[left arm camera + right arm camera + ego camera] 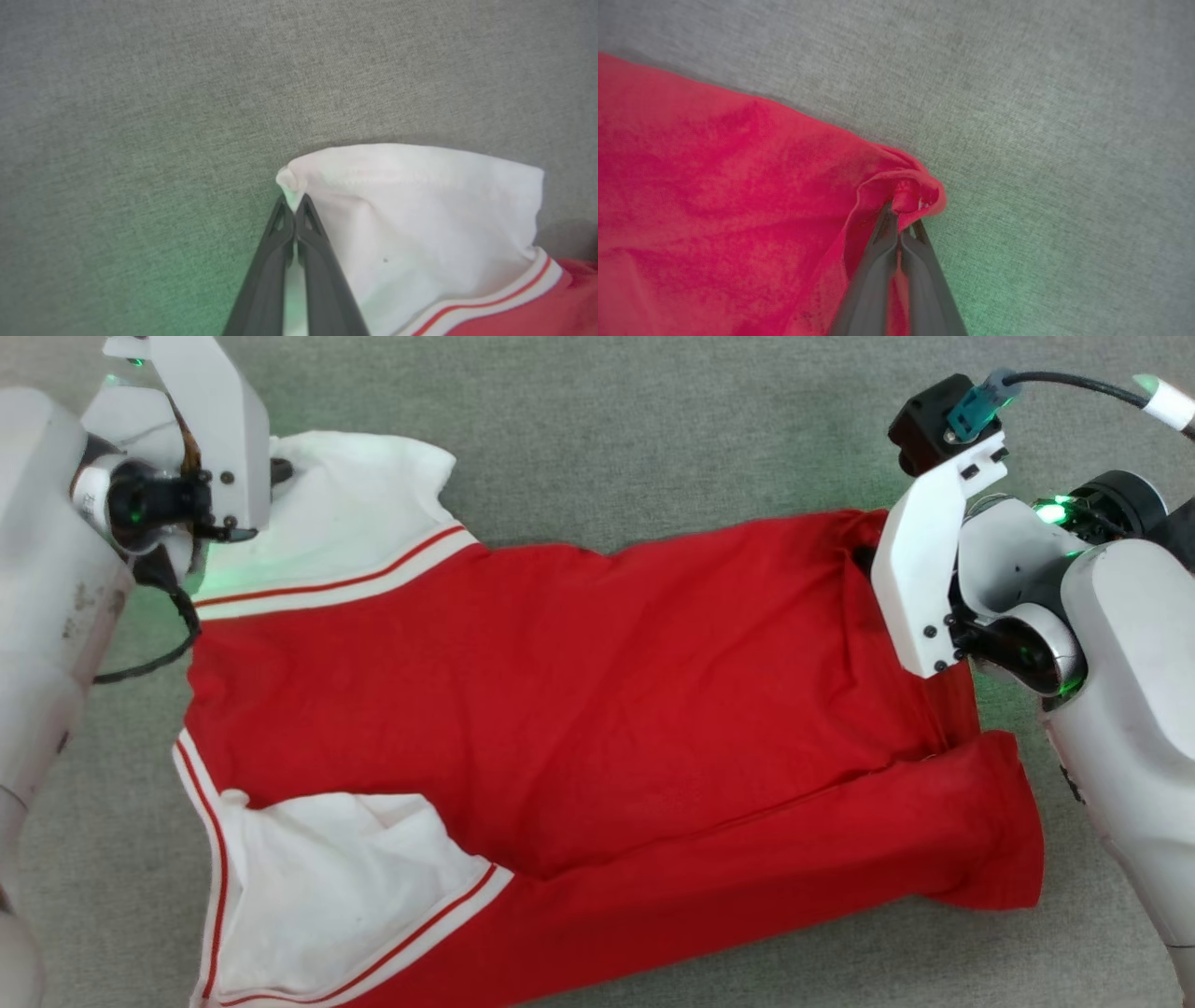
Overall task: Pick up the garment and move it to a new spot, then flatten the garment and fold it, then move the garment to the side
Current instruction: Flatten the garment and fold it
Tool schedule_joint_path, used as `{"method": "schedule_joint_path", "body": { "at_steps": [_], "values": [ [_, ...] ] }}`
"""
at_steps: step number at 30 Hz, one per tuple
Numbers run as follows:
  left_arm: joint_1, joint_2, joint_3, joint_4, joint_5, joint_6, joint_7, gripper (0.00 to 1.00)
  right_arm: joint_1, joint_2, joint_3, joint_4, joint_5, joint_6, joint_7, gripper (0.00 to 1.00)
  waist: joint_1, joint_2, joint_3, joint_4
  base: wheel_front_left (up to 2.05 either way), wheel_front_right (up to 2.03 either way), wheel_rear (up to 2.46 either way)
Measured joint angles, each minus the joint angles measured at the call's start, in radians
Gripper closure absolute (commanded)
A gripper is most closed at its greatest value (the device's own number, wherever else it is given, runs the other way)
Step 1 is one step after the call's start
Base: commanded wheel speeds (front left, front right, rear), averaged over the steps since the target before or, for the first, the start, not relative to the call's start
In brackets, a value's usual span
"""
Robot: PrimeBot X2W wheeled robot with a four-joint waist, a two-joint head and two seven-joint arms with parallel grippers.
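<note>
Garment (560, 663) lay spread sideways on grey woven surface (653, 420), sleeves toward robot's left, hem toward its right, near long edge turned over into a red band.

Left gripper (295, 210): fingers pressed together on the corner of the far white sleeve (420, 210), a small nub of cloth poking past the tips. Right gripper (903, 226): clamped on a bunched red hem corner.

Handling, as judged: light, limp knit, no stiffness. It would likely sag between the two holds and drag on the rough surface. Both pinches were small, so slip-out was a risk. Hemmed corners and striped trim looked the firmest places to grip.

Head view gave the whole layout, the near sleeve (345, 877) and the fold, but pale wrist housings hid the fingertips. Wrist views gave each pinch close up.
</note>
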Motion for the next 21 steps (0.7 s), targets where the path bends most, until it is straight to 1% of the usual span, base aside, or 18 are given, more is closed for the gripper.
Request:
{"method": "schedule_joint_path", "body": {
  "at_steps": [3, 6, 11, 16, 21],
  "values": [
    [0.001, -0.005, 0.002, 0.008, 0.0, -0.009, -0.02, 1.0, -0.003, -0.007, -0.001, 0.021, 0.011, 0.001, -0.028, 1.0, 0.0, 0.0, -0.01, 0.007, 0.0, 0.0, 0.0],
    [0.002, -0.005, -0.002, 0.011, 0.001, -0.018, -0.033, 1.0, -0.002, -0.018, -0.01, 0.044, 0.011, 0.001, -0.078, 1.0, 0.0, 0.0, -0.027, 0.015, 0.0, 0.0, 0.0],
    [0.005, -0.005, -0.009, -0.005, 0.003, -0.031, -0.047, 1.0, 0.018, -0.059, 0.005, 0.053, 0.037, 0.0, -0.145, 1.0, 0.0, 0.0, -0.072, 0.032, 0.0, 0.0, 0.0],
    [0.035, 0.011, -0.03, -0.064, 0.004, -0.037, -0.043, 1.0, 0.075, -0.124, 0.026, 0.027, 0.059, 0.0, -0.205, 1.0, 0.0001, 0.0, -0.136, 0.055, 0.0, 0.0, 0.0],
    [0.085, 0.053, -0.053, -0.17, 0.011, -0.04, -0.039, 1.0, 0.158, -0.191, 0.038, -0.031, 0.093, 0.0, -0.246, 1.0, 0.0, 0.0, -0.209, 0.081, 0.0, 0.0, 0.0]
  ]
}}
